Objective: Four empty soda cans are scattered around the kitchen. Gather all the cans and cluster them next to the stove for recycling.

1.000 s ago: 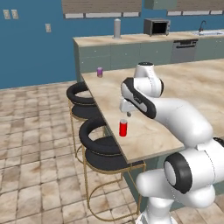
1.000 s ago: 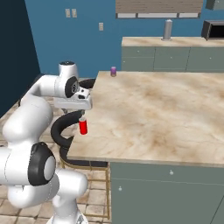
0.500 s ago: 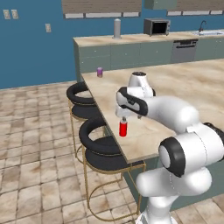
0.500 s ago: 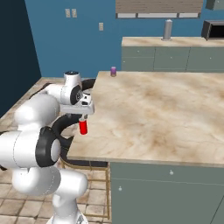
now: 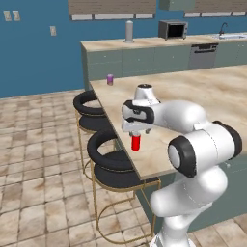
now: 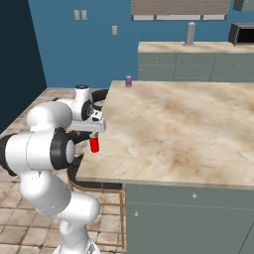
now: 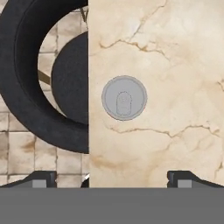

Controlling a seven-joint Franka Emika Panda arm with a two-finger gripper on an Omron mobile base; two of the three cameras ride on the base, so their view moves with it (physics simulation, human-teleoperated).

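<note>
Pincer (image 7: pixel 111 177) tips cropped (spread) above red can (image 5: pixel 136 143).

A can (image 5: pixel 136 143) stands upright near the counter (image 5: pixel 202 96) edge, above a stool (image 5: pixel 112 159).

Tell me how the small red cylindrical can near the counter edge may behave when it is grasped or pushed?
The small red cylindrical can stands upright and narrow, so a sideways push would probably tip it. Once tipped, its round body could roll off the nearby edge of the beige marble counter. The open tool hangs above its silver top; an empty can likely dents if squeezed hard.
</note>
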